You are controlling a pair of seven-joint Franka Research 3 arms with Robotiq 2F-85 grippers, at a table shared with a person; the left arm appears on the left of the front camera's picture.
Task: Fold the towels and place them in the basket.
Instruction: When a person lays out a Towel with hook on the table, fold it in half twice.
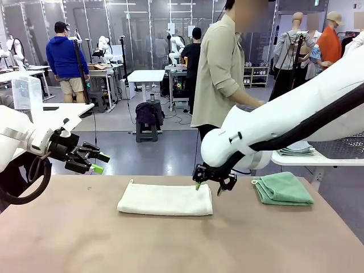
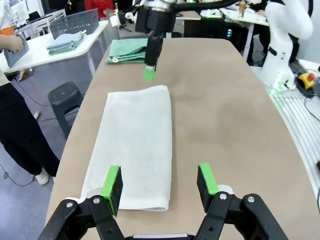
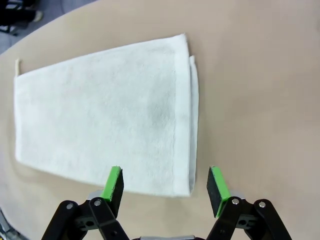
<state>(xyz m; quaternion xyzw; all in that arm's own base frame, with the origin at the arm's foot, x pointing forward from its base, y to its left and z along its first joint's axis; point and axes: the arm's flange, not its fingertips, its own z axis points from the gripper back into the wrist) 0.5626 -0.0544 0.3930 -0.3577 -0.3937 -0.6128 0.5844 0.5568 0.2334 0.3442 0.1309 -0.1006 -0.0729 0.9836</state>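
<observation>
Across the tan surface (image 1: 68, 239) our cream towel (image 1: 165, 199) lies lengthwise between our empty, parted pincers, right pincer (image 1: 209, 186) over its end, left pincer (image 1: 95, 161) well off.

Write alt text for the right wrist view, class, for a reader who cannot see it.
A cream-white towel, folded to a long rectangle, lies flat on a tan table. The right gripper hangs above its near end, jaws open and holding nothing.
</observation>
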